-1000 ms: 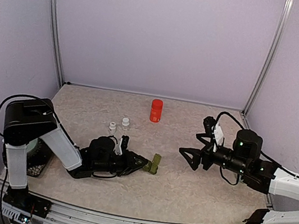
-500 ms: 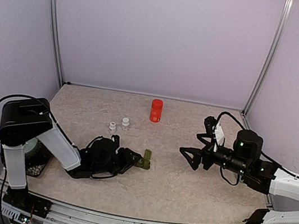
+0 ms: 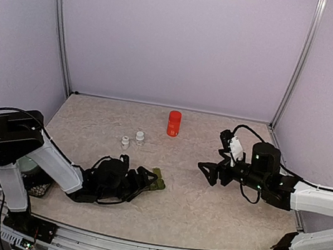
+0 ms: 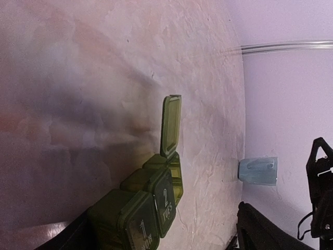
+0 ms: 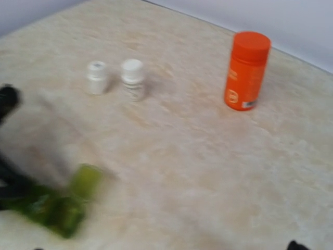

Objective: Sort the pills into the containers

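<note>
Containers (image 4: 154, 195) slid left; labelled MON, TUES.

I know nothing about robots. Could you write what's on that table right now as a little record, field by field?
Containers: dark green containers, three joined boxes lying on the table
Lids: end lid open; the two marked 1 and 2 shut
Left pincer: left pincer low at the containers, open, not gripping them
Right pincer: right pincer open, holding nothing, apart from the containers
Bottles: orange bottle and small white bottles, a pair, all upright, farther back
Pills: none visible
</note>
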Available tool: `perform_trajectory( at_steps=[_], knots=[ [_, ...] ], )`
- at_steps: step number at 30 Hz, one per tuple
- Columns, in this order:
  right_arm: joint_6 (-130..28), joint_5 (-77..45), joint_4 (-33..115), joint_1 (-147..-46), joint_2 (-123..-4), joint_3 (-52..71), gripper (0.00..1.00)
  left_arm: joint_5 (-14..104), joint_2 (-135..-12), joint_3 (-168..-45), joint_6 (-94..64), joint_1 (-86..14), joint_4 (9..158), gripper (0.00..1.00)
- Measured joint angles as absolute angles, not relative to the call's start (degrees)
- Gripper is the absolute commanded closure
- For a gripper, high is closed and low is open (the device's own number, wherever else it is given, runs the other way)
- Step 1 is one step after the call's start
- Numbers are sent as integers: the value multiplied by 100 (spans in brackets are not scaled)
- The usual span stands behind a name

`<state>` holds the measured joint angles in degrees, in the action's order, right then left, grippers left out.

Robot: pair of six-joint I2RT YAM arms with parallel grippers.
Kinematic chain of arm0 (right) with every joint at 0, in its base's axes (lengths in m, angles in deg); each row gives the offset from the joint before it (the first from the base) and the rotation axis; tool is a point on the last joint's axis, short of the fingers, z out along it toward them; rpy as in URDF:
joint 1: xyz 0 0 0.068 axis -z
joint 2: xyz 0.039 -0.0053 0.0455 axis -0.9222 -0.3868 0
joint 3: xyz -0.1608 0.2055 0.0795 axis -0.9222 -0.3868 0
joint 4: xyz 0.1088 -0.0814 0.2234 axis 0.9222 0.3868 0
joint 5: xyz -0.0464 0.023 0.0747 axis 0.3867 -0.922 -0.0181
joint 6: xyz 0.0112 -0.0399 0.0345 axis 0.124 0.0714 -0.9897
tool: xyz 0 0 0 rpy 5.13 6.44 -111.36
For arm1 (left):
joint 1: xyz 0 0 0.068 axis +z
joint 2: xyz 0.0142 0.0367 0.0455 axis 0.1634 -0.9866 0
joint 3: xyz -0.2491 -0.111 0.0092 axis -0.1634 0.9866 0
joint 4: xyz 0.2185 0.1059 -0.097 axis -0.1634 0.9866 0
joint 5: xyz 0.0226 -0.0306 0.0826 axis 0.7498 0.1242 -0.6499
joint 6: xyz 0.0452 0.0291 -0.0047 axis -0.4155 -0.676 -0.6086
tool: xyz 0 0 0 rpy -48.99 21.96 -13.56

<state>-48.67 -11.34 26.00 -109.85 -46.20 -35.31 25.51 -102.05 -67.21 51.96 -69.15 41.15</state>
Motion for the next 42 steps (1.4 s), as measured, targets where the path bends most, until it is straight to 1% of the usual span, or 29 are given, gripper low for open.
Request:
perform_trajectory(
  at_steps=[1, 2, 5, 9, 13, 16, 20, 25, 30, 31, 32, 37, 39, 41, 42],
  knots=[
    [-4819, -1097, 2535, -10940, -4814, -3465, 0, 2542, -10111, -6675, 5231, -6952, 4178, 2],
    [-4773, -1062, 2452, -10894, -5028, -3378, 0, 2531, -10065, -6616, 5257, -6967, 4220, 1],
    [-4631, -1023, 2124, -10760, -5750, -3074, 0, 2494, -9707, -6452, 5284, -7055, 4417, 1],
    [-4469, -1054, 1755, -10555, -6921, -2300, 0, 2374, -9090, -6148, 5301, -7103, 4838, 1],
    [-4369, -1228, 1628, -10325, -8366, -901, 1, 2129, -8310, -6045, 5222, -7127, 5472, 1],
    [-4351, -1353, 1696, -10210, -9492, 401, 1, 1871, -7646, -6045, 5067, -7127, 5990, 1],
    [-4378, -1486, 1860, -10061, -10576, 1748, 2, 1626, -6902, -6045, 4829, -7037, 6593, 1],
    [-4378, -1580, 2362, -9980, -11968, 3686, 4, 1351, -5982, -6074, 4447, -6696, 7496, 1],
    [-4410, -1633, 3003, -9947, -12965, 5107, 15, 1073, -5090, -6176, 4079, -6508, 8301, 1],
    [-4432, -1633, 3079, -9945, -13056, 5245, 18, 1025, -4935, -6220, 4014, -6462, 8432, 1],
    [-4472, -1644, 3160, -9936, -13118, 5341, 24, 971, -4800, -6262, 3955, -6423, 8550, 1],
    [-4635, -1760, 3226, -9877, -13118, 5317, 52, 796, -4406, -6343, 3747, -6285, 8915, 1],
    [-4664, -1847, 3136, -9855, -13089, 5201, 62, 770, -4380, -6362, 3675, -6242, 9013, 1],
    [-4666, -1982, 3090, -9853, -12965, 5002, 68, 761, -4402, -6391, 3588, -6218, 9094, 1],
    [-4662, -2041, 3079, -9853, -12879, 4871, 69, 761, -4424, -6406, 3550, -6211, 9125, 1]
  ],
)
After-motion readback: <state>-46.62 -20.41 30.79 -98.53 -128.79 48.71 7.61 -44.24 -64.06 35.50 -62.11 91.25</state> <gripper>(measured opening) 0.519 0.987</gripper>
